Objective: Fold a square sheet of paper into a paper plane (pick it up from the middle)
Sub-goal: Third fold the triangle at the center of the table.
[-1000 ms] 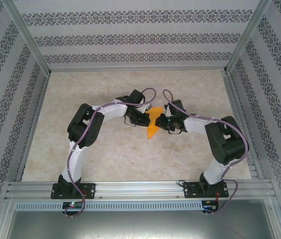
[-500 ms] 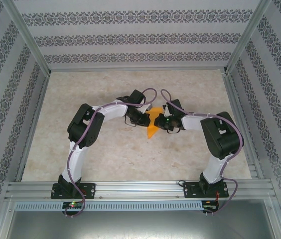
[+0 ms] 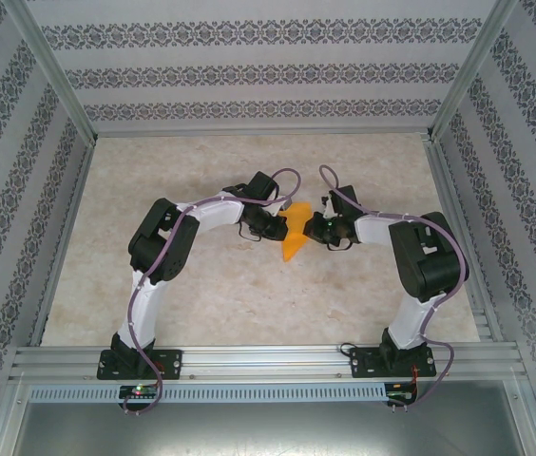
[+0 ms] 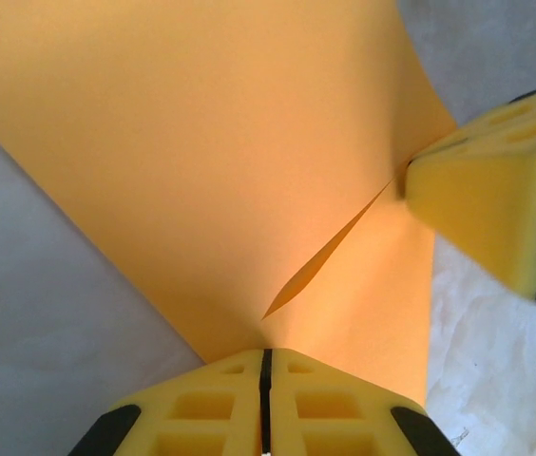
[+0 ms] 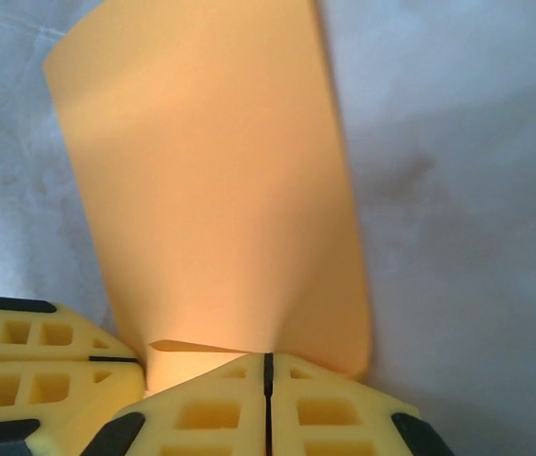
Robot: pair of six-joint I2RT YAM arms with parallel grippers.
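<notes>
Currently, the thin, bright orange paper sheet (image 3: 293,243) is located over the middle of the pale marbled table (image 3: 201,294), pinched between both arms; in the top view it forms a narrow shape with its point toward the near edge; contact between that point and the table cannot be confirmed.

Left gripper (image 3: 277,226): closed on the sheet's left side; in the left wrist view its yellow foam fingertips (image 4: 220,404) meet with no gap, and the paper (image 4: 201,161) fans out from them, with one shallow crease running to the right arm's fingers (image 4: 482,204).

Right gripper (image 3: 315,228): closed on the sheet's right side; in the right wrist view its jaws are pressed together at the paper's (image 5: 220,190) lower edge, just beside the left arm's fingers (image 5: 49,366); the sheet curves away from them.
</notes>
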